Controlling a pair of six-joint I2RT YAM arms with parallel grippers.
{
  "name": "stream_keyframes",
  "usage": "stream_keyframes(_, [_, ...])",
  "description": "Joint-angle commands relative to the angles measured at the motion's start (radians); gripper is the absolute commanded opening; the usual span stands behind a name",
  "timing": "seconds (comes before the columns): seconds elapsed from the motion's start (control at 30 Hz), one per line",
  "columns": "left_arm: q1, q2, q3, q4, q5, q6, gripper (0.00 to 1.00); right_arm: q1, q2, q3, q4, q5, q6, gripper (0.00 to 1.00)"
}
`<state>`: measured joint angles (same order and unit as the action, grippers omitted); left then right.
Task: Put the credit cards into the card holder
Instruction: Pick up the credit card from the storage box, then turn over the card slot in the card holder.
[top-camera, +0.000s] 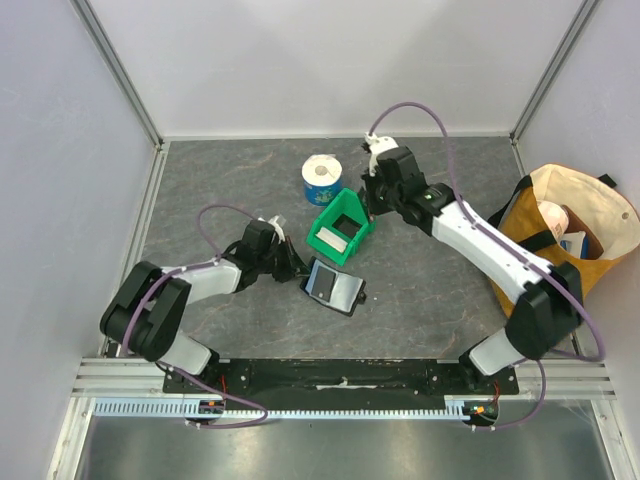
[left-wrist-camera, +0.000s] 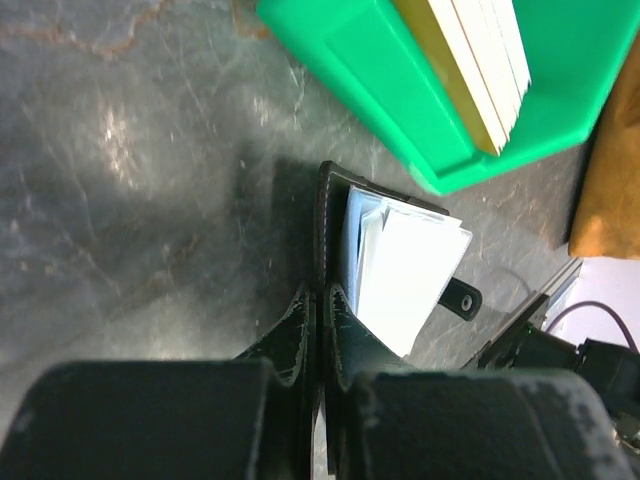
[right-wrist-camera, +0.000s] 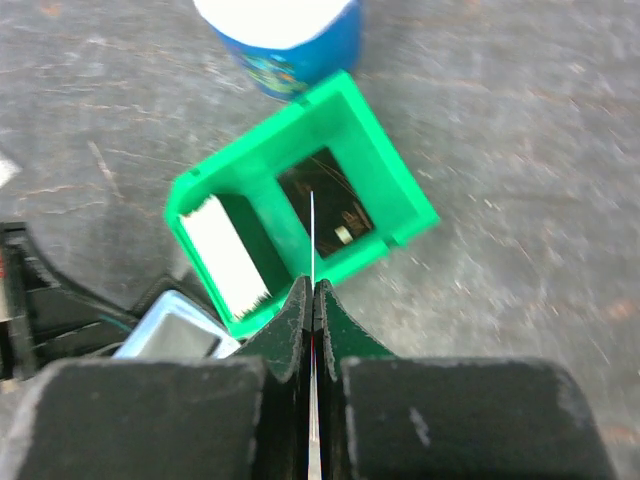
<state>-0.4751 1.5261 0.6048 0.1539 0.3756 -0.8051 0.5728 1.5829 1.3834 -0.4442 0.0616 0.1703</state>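
Green bin (top-camera: 340, 235) sits tilted mid-surface (top-camera: 430, 300), with 2 compartments. 1 holds a white stack (right-wrist-camera: 225, 255); the other looks dark, with a small item I cannot identify. Right pincer (right-wrist-camera: 313, 292) hangs over the bin, jaws pressed together on a thin card (right-wrist-camera: 312, 230). The card is seen edge-on, so its colour cannot be told, and in the wrist view its edge lines up with the dark compartment. Just beyond the bin stands a blue-and-white roll (top-camera: 322, 178).

Holder (top-camera: 335, 287) lies open on the surface just beside the bin, on the side toward the arm bases. Its pale bluish pockets face up and its snap tab (left-wrist-camera: 462, 299) sticks out at 1 edge. Left pincer (left-wrist-camera: 322, 295) is clamped on the holder's black edge, low against the surface. Something pale pokes from the pockets — card or lining, I cannot tell. Tan tote bag (top-camera: 570, 235) lies at the right edge, well apart from the holder.
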Motion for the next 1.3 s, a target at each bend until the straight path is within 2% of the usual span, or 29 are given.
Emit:
stream_keyframes(0.0, [-0.026, -0.108, -0.062, -0.007, -0.001, 0.011, 0.02, -0.002, -0.13, -0.145, -0.086, 0.187, 0.102, 0.0])
stream_keyframes(0.2, [-0.054, -0.233, -0.151, -0.036, -0.05, -0.025, 0.02, 0.015, -0.265, -0.383, -0.071, 0.173, 0.234, 0.0])
stream_keyframes(0.4, [-0.068, -0.293, -0.188, -0.057, -0.075, -0.036, 0.02, 0.038, -0.201, -0.51, 0.024, 0.167, 0.299, 0.0])
stream_keyframes(0.53, [-0.073, -0.294, -0.188, -0.059, -0.076, -0.037, 0.02, 0.038, -0.153, -0.53, 0.05, 0.161, 0.293, 0.04])
stream_keyframes(0.8, [-0.077, -0.276, -0.178, -0.056, -0.07, -0.031, 0.02, 0.039, -0.138, -0.531, 0.056, 0.127, 0.273, 0.18])
stream_keyframes(1.17, [-0.079, -0.279, -0.191, -0.05, -0.061, -0.028, 0.02, 0.039, -0.127, -0.532, 0.045, 0.099, 0.252, 0.17])
stream_keyframes(1.23, [-0.079, -0.28, -0.191, -0.05, -0.061, -0.029, 0.02, 0.039, -0.123, -0.531, 0.039, 0.095, 0.244, 0.22])
stream_keyframes(1.27, [-0.077, -0.282, -0.192, -0.05, -0.061, -0.029, 0.02, 0.038, -0.123, -0.527, 0.032, 0.099, 0.242, 0.21])
